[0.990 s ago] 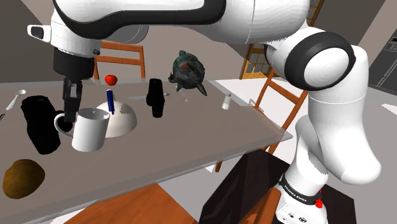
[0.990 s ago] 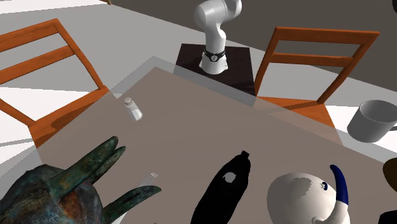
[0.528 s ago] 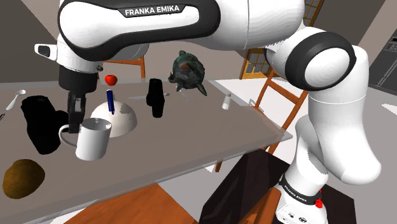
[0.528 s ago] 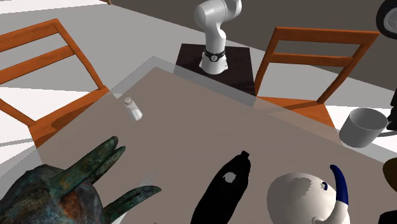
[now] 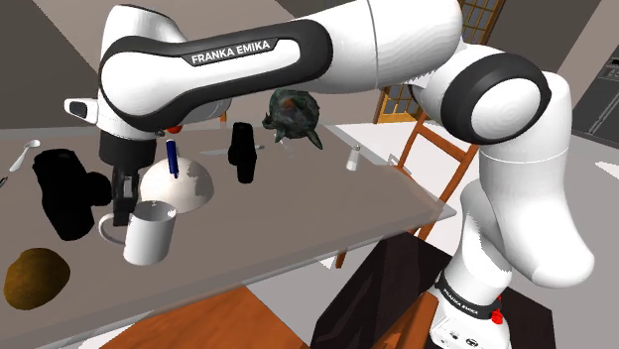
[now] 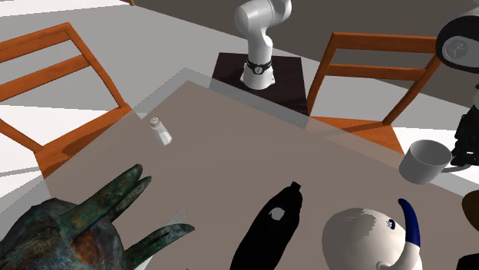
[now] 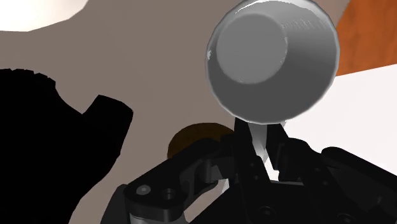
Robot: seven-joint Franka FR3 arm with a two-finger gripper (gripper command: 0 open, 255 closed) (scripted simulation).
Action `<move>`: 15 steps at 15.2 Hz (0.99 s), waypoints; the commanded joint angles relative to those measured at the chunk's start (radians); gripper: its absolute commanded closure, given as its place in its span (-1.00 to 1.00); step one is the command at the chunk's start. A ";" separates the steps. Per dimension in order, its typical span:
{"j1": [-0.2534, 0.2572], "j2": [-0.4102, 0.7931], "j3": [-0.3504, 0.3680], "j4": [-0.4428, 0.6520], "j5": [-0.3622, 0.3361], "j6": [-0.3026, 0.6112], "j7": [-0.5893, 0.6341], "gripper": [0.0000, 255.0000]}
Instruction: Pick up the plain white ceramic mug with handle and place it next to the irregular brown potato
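Grasp stage done, as I am judging it: end effector (image 5: 121, 206) clamping on handle of white mug (image 5: 151, 235), and I am holding mug roughly upright, mouth up. Mug hanging low over counter (image 5: 298, 223) near its front edge; whether base is touching surface, I cannot tell. Brown potato (image 5: 37, 278) lying at 8 o'clock from mug in shoulder view, near but apart. Black object (image 5: 61, 193) standing at 10 o'clock from mug. Remaining: carrying mug toward potato, lowering onto counter, releasing beside it.
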 commanded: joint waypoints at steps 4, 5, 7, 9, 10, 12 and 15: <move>-0.001 0.015 0.004 -0.044 0.010 0.058 -0.017 1.00; -0.001 0.019 0.005 -0.051 0.012 0.068 -0.020 1.00; -0.001 0.026 0.006 -0.063 0.015 0.087 -0.025 1.00; -0.001 0.026 0.006 -0.063 0.015 0.087 -0.025 1.00; -0.001 0.026 0.006 -0.063 0.015 0.087 -0.025 1.00; -0.001 0.026 0.006 -0.063 0.015 0.087 -0.025 1.00; -0.001 0.026 0.006 -0.063 0.015 0.087 -0.025 1.00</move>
